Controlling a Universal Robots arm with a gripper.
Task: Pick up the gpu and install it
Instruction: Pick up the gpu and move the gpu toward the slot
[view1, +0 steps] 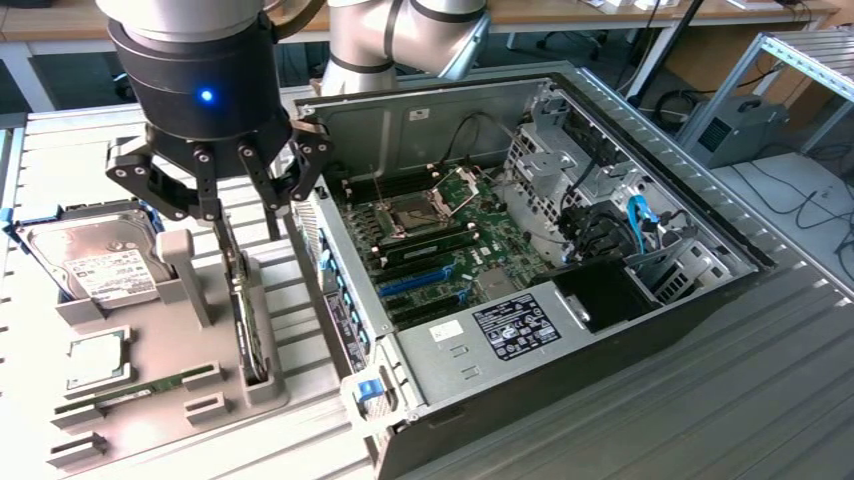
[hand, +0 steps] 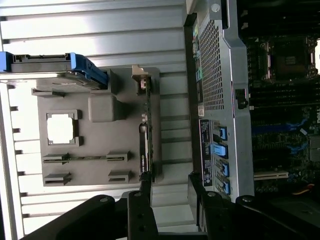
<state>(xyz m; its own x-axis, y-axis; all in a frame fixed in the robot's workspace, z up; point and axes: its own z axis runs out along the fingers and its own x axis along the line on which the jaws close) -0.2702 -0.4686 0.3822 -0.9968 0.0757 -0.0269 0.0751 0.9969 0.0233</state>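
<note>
Black gripper (view1: 244, 212) with a blue light. Just under its fingers (view1: 208, 200), a dark-edged gpu (view1: 240, 310) stands in a pale grey tray (view1: 174, 400). Near them are a silver drive (view1: 94, 255) with a white label and a green board (view1: 501, 235) with blue slots (view1: 414, 283).

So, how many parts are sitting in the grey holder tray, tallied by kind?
Silver boxy hard drive with white label: 1
Square silver processor chip: 1
Narrow green memory stick: 1
Thin flat gpu card, standing on edge: 1
Total: 4
</note>
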